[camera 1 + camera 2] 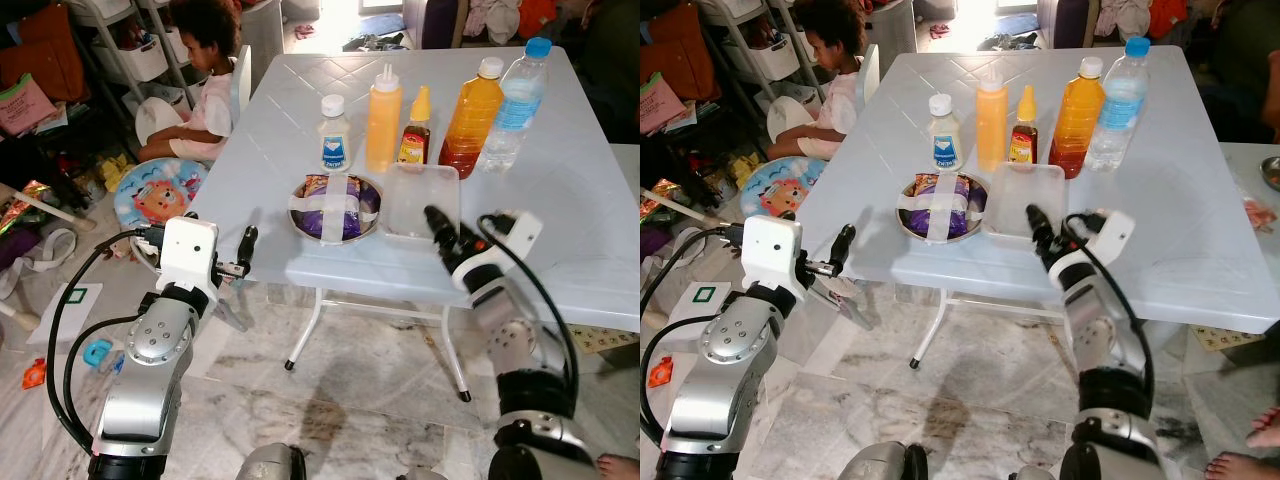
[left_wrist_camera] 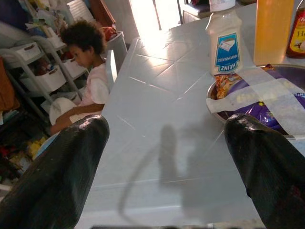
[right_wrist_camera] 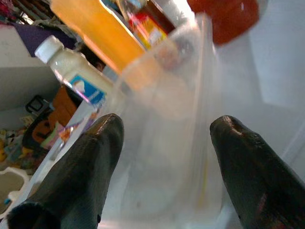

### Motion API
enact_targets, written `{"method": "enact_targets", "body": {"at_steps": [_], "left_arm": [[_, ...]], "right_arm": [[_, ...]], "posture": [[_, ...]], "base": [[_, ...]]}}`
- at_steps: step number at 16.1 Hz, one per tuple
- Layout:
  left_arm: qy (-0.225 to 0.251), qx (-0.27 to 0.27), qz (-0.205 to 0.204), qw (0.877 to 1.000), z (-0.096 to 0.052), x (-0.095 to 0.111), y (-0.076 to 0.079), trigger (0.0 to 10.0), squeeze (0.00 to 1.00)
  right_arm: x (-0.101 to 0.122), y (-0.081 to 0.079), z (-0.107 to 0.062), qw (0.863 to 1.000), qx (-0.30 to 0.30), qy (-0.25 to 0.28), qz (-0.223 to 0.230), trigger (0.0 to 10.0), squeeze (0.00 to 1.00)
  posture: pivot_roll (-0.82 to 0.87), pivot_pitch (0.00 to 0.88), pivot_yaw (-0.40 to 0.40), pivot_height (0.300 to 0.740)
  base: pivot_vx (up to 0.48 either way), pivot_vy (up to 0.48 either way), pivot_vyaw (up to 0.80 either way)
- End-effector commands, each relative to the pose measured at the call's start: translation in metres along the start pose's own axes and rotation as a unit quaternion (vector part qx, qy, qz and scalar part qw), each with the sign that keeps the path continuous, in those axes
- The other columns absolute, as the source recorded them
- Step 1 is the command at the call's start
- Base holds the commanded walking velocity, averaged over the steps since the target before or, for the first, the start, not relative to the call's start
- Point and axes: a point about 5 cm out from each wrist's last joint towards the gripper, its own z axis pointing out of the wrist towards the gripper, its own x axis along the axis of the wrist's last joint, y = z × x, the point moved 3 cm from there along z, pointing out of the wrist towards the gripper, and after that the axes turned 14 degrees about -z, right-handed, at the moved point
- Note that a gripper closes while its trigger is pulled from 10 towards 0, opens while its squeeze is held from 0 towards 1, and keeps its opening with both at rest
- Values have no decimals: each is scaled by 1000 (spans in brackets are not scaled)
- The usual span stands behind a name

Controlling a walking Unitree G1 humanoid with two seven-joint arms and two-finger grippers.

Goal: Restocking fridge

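On the pale blue table [image 1: 560, 250] stand a mayonnaise bottle [image 1: 335, 134], a yellow squeeze bottle [image 1: 384, 118], a small sauce bottle [image 1: 415, 128], an orange juice bottle [image 1: 471, 118] and a water bottle [image 1: 515, 104]. In front of them sit a taped metal bowl [image 1: 337, 207] holding a purple packet, and a clear plastic container [image 1: 420, 200]. My right gripper [image 1: 438, 228] is open at the container's near edge, with a finger [image 3: 86, 167] on each side of its near wall. My left gripper [image 1: 241, 278] is open at the table's front left edge, facing bare table left of the bowl [image 2: 267, 100].
A child [image 1: 205, 90] sits at the table's far left beside shelves with bins [image 1: 140, 50]. Toys and a round mat [image 1: 160, 190] clutter the floor on the left. A person's foot [image 1: 1250, 430] shows at lower right. The marble floor [image 1: 340, 400] lies under the table.
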Motion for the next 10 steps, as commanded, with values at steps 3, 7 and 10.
{"method": "enact_targets", "body": {"at_steps": [3,7,10], "left_arm": [[7,-10,5,1000,2,6,3,10000,0],[8,-9,5,1000,1,7,3,10000,0],[8,-11,4,1000,1,6,4,10000,0]], "right_arm": [[-2,-2,5,999,3,1,51,0,0],[-2,3,6,998,-6,-1,64,0,0],[-2,9,5,997,-17,-1,81,0,0]], "posture": [[112,47,125,740],[113,48,119,740],[108,48,121,740]], "base": [[0,0,0],[0,0,0],[0,0,0]]}}
